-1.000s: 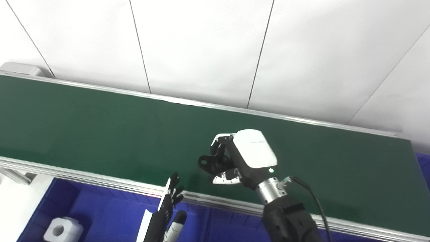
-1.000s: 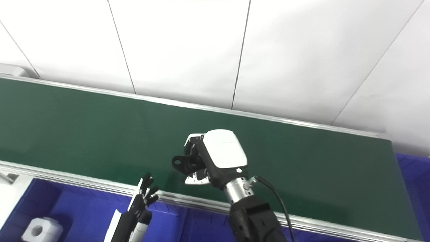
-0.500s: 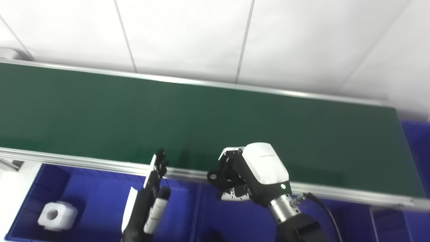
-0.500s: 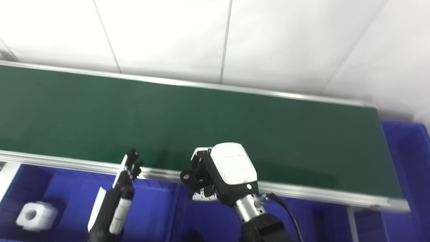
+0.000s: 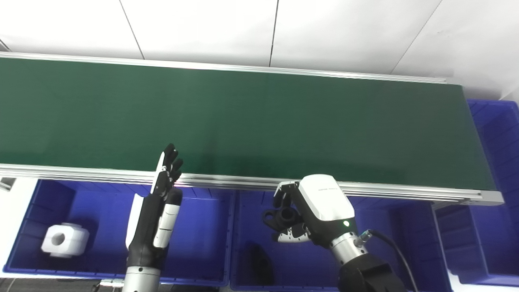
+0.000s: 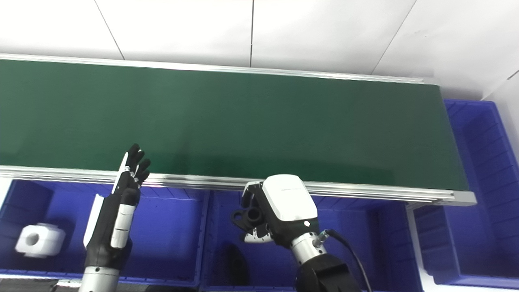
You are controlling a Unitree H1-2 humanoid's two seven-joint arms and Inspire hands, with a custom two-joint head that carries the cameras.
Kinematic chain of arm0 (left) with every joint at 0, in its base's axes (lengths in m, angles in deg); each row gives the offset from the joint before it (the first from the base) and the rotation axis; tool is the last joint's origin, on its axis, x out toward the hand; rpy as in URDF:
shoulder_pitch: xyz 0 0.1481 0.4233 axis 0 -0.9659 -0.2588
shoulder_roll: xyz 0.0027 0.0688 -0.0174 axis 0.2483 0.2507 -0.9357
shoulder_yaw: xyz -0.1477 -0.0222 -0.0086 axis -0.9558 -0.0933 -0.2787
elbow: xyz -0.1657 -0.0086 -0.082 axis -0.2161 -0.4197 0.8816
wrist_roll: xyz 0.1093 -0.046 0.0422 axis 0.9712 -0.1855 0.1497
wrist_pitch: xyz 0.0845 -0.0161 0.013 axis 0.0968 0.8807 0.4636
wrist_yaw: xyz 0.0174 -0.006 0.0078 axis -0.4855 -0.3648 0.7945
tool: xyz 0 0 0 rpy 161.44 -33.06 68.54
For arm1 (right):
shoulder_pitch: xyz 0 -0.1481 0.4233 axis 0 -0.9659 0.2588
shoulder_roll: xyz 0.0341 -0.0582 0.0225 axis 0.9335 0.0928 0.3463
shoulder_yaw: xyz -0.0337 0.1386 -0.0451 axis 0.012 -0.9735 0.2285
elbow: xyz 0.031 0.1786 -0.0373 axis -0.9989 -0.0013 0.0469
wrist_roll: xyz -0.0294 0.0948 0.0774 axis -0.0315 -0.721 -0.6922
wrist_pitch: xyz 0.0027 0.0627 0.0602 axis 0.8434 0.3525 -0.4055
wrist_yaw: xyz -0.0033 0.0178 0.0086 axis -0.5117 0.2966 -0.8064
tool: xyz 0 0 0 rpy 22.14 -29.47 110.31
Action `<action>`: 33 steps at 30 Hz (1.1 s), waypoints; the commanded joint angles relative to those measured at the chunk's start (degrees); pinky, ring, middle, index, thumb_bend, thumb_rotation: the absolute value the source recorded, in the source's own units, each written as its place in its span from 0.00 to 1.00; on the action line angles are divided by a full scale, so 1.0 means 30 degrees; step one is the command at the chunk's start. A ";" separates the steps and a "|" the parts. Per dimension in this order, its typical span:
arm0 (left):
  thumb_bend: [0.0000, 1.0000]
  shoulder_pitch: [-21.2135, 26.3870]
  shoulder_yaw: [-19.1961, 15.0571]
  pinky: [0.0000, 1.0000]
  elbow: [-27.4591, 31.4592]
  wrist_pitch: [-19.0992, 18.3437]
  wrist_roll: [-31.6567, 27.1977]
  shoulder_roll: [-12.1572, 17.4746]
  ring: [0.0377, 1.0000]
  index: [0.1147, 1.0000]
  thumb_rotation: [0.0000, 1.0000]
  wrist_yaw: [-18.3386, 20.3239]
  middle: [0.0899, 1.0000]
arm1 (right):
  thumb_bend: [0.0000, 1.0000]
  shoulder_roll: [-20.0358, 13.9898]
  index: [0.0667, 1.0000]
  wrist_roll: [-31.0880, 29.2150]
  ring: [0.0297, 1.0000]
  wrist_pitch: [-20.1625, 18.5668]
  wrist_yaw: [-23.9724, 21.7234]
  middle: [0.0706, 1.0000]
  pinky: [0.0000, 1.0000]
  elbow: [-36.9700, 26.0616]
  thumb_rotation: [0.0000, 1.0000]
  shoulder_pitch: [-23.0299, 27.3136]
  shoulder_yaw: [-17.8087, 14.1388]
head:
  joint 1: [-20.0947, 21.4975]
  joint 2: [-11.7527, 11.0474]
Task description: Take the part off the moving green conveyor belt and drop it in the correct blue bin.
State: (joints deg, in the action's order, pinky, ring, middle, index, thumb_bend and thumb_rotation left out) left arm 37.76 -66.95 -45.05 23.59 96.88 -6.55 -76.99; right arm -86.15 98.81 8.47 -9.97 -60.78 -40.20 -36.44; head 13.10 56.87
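Observation:
My right hand [image 5: 312, 211] is shut on a black part [image 5: 279, 215] with a round hole, holding it over the middle blue bin [image 5: 247, 267], just in front of the conveyor's near rail. Another dark part [image 5: 259, 261] lies on that bin's floor. My left hand [image 5: 156, 219] is open, fingers straight and pointing up, over the left blue bin [image 5: 97, 227]. A white block [image 5: 65, 240] with a round hole sits in the left bin's left end. The green belt [image 5: 243, 121] carries nothing.
A further blue bin [image 5: 496, 134] stands at the conveyor's right end, and another bin section [image 5: 462, 243] lies right of the middle one. The aluminium rail [image 5: 243, 182] runs between belt and bins. A white panelled wall is behind.
The camera has tilted down, bringing the bins into view. My right hand with the black part has moved back off the belt to above the middle bin. The left hand stays open.

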 commanded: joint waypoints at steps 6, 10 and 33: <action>0.58 -0.0017 -0.0049 0.98 0.0457 0.0159 -0.0217 0.0018 0.97 1.00 1.00 0.0222 1.00 | 0.52 -0.0301 0.45 0.0133 0.22 0.0688 0.0585 0.43 0.18 0.1191 0.00 0.0674 -0.0318 | -0.0106 -0.0030; 0.57 -0.0004 -0.0054 0.98 0.0438 0.0125 -0.0315 0.0014 0.97 1.00 1.00 0.0329 1.00 | 0.52 -0.0375 0.45 0.1351 0.24 -0.0159 -0.0654 0.43 0.19 0.1937 0.00 0.1016 -0.0441 | -0.0099 -0.0129; 0.58 0.0000 -0.0082 0.97 0.0108 0.0454 0.0199 -0.0146 0.97 1.00 1.00 0.0235 1.00 | 1.00 0.0442 0.74 0.0239 0.59 -0.0559 -0.3740 0.68 0.47 0.0241 0.87 0.0319 -0.2000 | -0.0407 -0.0415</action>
State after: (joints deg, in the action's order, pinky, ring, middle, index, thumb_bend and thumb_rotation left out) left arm 38.05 -67.37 -45.28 23.04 97.28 -6.79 -76.08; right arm -85.58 101.72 7.13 -20.94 -56.44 -38.88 -41.86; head 11.95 55.63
